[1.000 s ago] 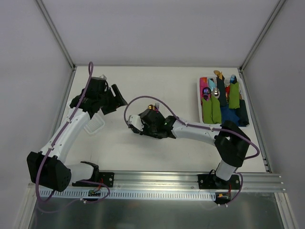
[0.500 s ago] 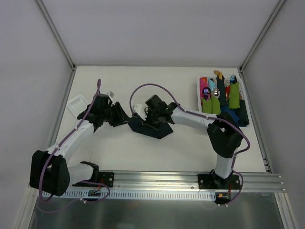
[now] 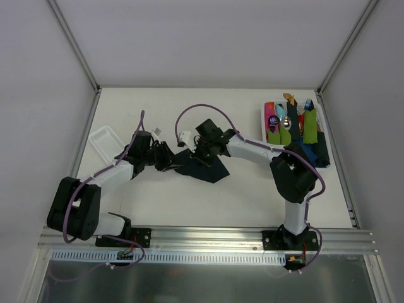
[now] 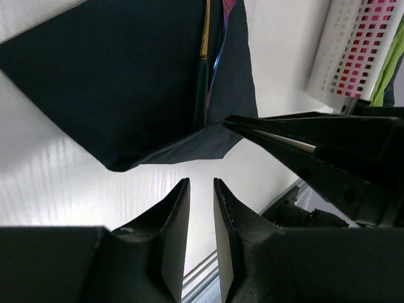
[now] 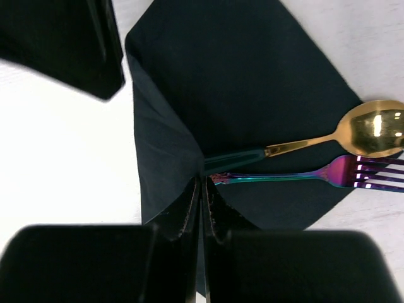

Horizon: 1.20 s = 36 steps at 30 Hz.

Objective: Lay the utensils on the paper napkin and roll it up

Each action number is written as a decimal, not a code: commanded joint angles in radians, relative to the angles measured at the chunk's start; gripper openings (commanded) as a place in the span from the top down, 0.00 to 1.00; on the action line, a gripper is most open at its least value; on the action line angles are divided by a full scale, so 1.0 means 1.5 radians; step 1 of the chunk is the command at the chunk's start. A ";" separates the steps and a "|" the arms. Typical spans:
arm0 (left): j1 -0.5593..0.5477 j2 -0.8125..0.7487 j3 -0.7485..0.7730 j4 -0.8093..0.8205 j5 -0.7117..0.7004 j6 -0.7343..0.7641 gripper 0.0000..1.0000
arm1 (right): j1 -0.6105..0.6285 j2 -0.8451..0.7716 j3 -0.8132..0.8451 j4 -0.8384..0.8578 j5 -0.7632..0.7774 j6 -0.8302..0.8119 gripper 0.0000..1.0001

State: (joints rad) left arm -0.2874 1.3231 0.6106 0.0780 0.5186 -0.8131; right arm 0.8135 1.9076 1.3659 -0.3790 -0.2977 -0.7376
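The dark paper napkin [image 5: 252, 82] lies flat on the table [image 3: 189, 113], seen from above as a dark patch [image 3: 213, 172]. On it lie the utensils side by side: a gold-bowled spoon [image 5: 375, 126] and a fork [image 5: 353, 172] with purple-blue tines. My right gripper [image 5: 202, 182] is shut on the napkin's corner by the handle ends and holds it lifted. My left gripper [image 4: 201, 184] hovers just off that corner, its fingers a narrow gap apart with nothing between them. From above, the left gripper [image 3: 170, 159] and right gripper [image 3: 197, 151] nearly meet; the arm hides the utensils there.
A white tray [image 3: 265, 123] at the back right holds several green, pink and dark rolled bundles. A white perforated basket [image 3: 104, 140] lies at the left, near the wall. Grey walls close off the table on three sides.
My left arm has swung in from the back left to the napkin, leaving the white basket behind, and its jaws have narrowed. My right gripper has lifted the napkin's corner.
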 commanded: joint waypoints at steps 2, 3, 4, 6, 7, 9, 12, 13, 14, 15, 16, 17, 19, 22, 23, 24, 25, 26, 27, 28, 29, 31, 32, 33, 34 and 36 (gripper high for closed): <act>-0.022 0.048 0.011 0.079 0.020 -0.026 0.79 | -0.012 0.012 0.040 -0.011 -0.020 -0.015 0.96; -0.024 0.057 0.013 0.085 0.019 -0.029 0.79 | -0.013 0.015 0.043 -0.014 -0.022 -0.019 0.96; -0.026 0.065 0.019 0.094 0.019 -0.031 0.79 | -0.014 0.016 0.047 -0.015 -0.022 -0.020 0.96; -0.035 0.089 0.029 0.097 0.015 -0.033 0.80 | -0.016 0.021 0.049 -0.017 -0.025 -0.023 0.96; -0.037 0.097 0.031 0.101 0.013 -0.034 0.82 | -0.017 0.023 0.049 -0.017 -0.024 -0.025 0.96; -0.044 0.116 0.035 0.108 0.012 -0.037 0.82 | -0.021 0.027 0.050 -0.018 -0.023 -0.026 0.96; -0.050 0.136 0.045 0.116 0.013 -0.035 0.83 | -0.025 0.033 0.050 -0.018 -0.024 -0.027 0.96; -0.052 0.142 0.050 0.117 0.011 -0.035 0.83 | -0.025 0.035 0.050 -0.017 -0.025 -0.027 0.96; -0.053 0.150 0.052 0.120 0.011 -0.036 0.83 | -0.026 0.035 0.052 -0.017 -0.025 -0.026 0.96; -0.053 0.155 0.054 0.121 0.010 -0.036 0.83 | -0.028 0.036 0.054 -0.017 -0.026 -0.025 0.96; -0.054 0.160 0.057 0.122 0.007 -0.037 0.84 | -0.028 0.038 0.055 -0.017 -0.028 -0.024 0.96; -0.054 0.169 0.059 0.122 0.005 -0.038 0.85 | -0.030 0.040 0.058 -0.017 -0.029 -0.024 0.96; -0.054 0.178 0.062 0.121 -0.004 -0.040 0.87 | -0.030 0.042 0.061 -0.018 -0.030 -0.023 0.96; -0.054 0.196 0.064 0.119 -0.020 -0.050 0.91 | -0.032 0.045 0.066 -0.018 -0.031 -0.025 0.96; -0.054 0.201 0.064 0.117 -0.027 -0.057 0.92 | -0.032 0.047 0.067 -0.019 -0.032 -0.025 0.95; -0.054 0.211 0.066 0.117 -0.030 -0.059 0.93 | -0.032 0.050 0.069 -0.020 -0.032 -0.025 0.95; -0.053 0.216 0.069 0.114 -0.032 -0.059 0.94 | -0.033 0.051 0.072 -0.021 -0.032 -0.025 0.95; -0.054 0.222 0.073 0.110 -0.036 -0.060 0.95 | -0.033 0.051 0.072 -0.022 -0.032 -0.025 0.94; -0.054 0.234 0.076 0.102 -0.038 -0.061 0.97 | -0.033 0.051 0.073 -0.022 -0.032 -0.024 0.93; -0.054 0.240 0.082 0.099 -0.040 -0.060 0.98 | -0.033 0.051 0.074 -0.021 -0.032 -0.024 0.92; -0.054 0.245 0.086 0.087 -0.047 -0.062 0.99 | -0.033 0.049 0.075 -0.021 -0.029 -0.019 0.90; -0.053 0.259 0.093 0.075 -0.055 -0.065 1.00 | -0.035 0.041 0.075 -0.021 -0.028 -0.009 0.86; -0.054 0.263 0.093 0.070 -0.057 -0.070 1.00 | -0.038 0.035 0.073 -0.021 -0.022 -0.005 0.82; -0.054 0.269 0.093 0.070 -0.063 -0.076 1.00 | -0.040 0.029 0.071 -0.020 -0.020 0.006 0.81; -0.053 0.272 0.092 0.068 -0.066 -0.080 1.00 | -0.042 0.021 0.069 -0.020 -0.016 0.011 0.79; -0.055 0.281 0.092 0.067 -0.072 -0.089 1.00 | -0.053 -0.012 0.062 -0.021 -0.005 0.033 0.77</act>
State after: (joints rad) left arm -0.3603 1.7206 0.7273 0.2028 0.4568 -0.9237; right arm 0.7578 1.9759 1.4368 -0.4026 -0.3199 -0.7372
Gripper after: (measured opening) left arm 0.005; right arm 0.222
